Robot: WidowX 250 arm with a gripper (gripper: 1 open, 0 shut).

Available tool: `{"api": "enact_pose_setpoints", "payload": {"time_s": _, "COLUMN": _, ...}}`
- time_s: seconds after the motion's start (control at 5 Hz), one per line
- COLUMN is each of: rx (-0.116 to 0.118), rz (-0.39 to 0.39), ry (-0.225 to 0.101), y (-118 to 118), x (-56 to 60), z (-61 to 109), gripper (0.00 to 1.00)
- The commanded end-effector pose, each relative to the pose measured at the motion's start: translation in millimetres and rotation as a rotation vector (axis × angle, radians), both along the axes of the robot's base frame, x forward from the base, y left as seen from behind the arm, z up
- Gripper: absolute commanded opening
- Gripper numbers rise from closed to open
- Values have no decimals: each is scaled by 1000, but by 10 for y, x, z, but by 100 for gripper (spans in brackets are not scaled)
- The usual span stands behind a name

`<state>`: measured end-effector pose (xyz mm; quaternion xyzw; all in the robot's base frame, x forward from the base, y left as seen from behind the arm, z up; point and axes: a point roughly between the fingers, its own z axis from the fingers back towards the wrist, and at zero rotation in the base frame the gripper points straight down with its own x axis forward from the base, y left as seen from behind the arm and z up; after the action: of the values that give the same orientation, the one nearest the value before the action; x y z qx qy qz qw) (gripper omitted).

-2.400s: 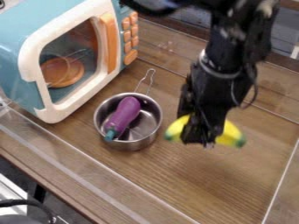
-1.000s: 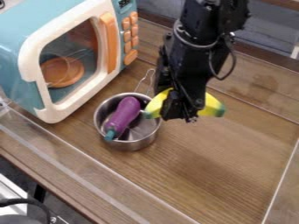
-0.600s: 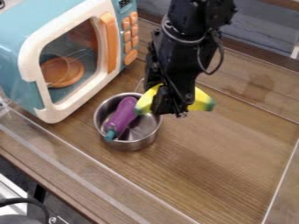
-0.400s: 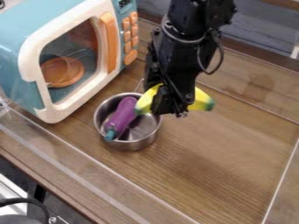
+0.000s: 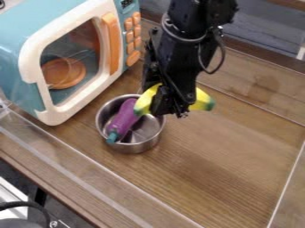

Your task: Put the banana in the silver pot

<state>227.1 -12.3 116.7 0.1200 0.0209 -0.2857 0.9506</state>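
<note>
My black gripper (image 5: 173, 104) is shut on the yellow banana (image 5: 201, 100), which hangs crosswise with one end (image 5: 145, 101) over the right rim of the silver pot (image 5: 141, 140). The banana's middle is hidden behind the fingers. The pot sits on the wooden table in front of the toy microwave, and a purple eggplant (image 5: 123, 118) with a green stem lies inside it. The pot's thin wire handle is mostly hidden behind the gripper.
A teal and white toy microwave (image 5: 60, 49) stands at the back left with an orange dish (image 5: 63, 71) behind its window. A clear barrier edge (image 5: 71, 160) runs along the front of the table (image 5: 226, 169).
The gripper has carried the banana leftward from the table's right side to the pot's right rim, and slightly further left in the last half second.
</note>
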Motion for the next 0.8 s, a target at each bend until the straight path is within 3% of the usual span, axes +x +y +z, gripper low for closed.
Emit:
{"api": "enact_pose_setpoints", "payload": {"time_s": 0.0, "rx": -2, "rz": 21, "ry": -77, "y": 30, "x": 79, "z": 195, "gripper": 0}}
{"api": "enact_pose_setpoints", "payload": {"time_s": 0.6, "rx": 9, "rz": 51, "ry": -99, "y": 49, "x": 98, "z": 269, "gripper": 0}}
